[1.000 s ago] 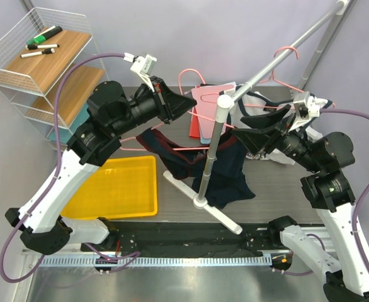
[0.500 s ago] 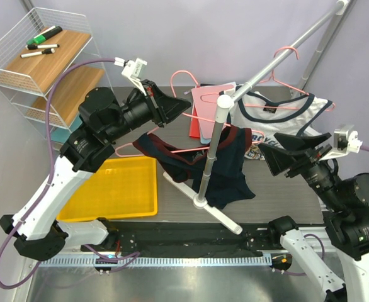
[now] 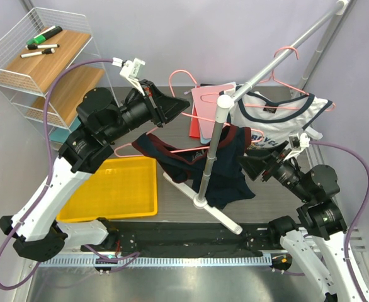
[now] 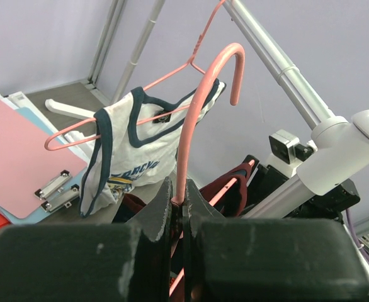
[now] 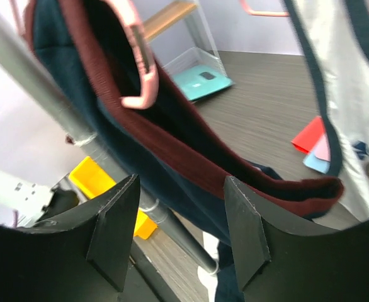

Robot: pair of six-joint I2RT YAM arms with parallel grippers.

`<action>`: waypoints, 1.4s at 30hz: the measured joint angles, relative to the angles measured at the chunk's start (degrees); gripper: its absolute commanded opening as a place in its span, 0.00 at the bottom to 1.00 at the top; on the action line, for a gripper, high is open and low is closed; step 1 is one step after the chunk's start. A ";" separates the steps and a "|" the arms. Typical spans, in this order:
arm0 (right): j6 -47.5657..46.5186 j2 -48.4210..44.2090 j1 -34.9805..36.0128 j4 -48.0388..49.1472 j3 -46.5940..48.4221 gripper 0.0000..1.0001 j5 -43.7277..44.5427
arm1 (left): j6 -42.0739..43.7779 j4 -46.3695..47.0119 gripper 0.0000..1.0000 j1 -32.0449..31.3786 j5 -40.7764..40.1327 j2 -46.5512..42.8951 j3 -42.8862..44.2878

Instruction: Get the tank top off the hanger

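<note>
A navy tank top with maroon trim (image 3: 225, 165) hangs on a pink hanger (image 3: 179, 77) and drapes round the rack's upright pole. My left gripper (image 3: 183, 104) is shut on the hanger's neck just below the hook, as the left wrist view (image 4: 183, 198) shows. My right gripper (image 3: 250, 165) is open and empty, low at the top's right side. In the right wrist view the gripper (image 5: 179, 220) has its fingers spread just short of the maroon hem (image 5: 247, 170). The hanger's shoulder (image 5: 137, 56) pokes out above.
A white tank top with navy trim (image 3: 279, 119) hangs on a second pink hanger from the slanted silver rail (image 3: 272, 63). The rack's pole (image 3: 210, 157) and white foot stand mid-table. Pink clipboards (image 3: 206, 107) lie behind. A yellow tray (image 3: 115, 185) sits left and a wire shelf (image 3: 39, 56) far left.
My right arm has left the rail by the white top, swung back right, then dropped low toward the navy top. My left gripper has held the hanger nearly still.
</note>
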 measured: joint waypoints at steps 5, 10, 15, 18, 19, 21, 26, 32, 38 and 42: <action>0.57 0.00 0.00 5.66 -2.49 0.53 -3.37 | -0.02 0.00 0.00 0.00 0.07 0.00 0.00; 1.03 0.02 0.00 9.07 -3.06 0.41 -3.87 | -0.07 0.00 0.00 0.00 0.09 0.00 0.00; 1.97 0.00 0.00 11.30 -3.50 0.26 -3.54 | -0.31 0.00 0.00 0.00 0.09 0.00 0.00; 2.67 -0.28 0.00 11.74 -3.63 0.14 -2.69 | -0.57 -0.02 0.00 0.00 0.07 -0.02 0.00; 2.84 -0.48 0.00 11.78 -3.72 0.11 -2.40 | -0.59 -0.04 0.00 0.00 0.04 -0.07 0.00; 3.26 -1.27 0.00 11.74 -3.85 0.01 -1.70 | -0.59 -0.07 0.00 0.00 0.02 -0.20 0.00; 5.07 -3.93 0.00 10.91 -3.85 0.01 2.93 | -0.48 -0.48 0.00 0.00 -0.90 -1.07 -0.07; 7.48 -4.85 0.00 9.90 -3.82 0.01 6.47 | 0.57 -1.38 0.00 0.00 -2.36 -2.05 -0.44; 10.12 -5.66 0.00 6.05 -2.40 0.01 10.78 | 2.23 -3.76 0.00 0.00 -4.55 -2.16 -0.44; 11.28 -6.16 0.00 2.51 0.22 0.01 15.04 | 3.30 -5.22 0.00 0.00 -5.55 -2.19 -0.44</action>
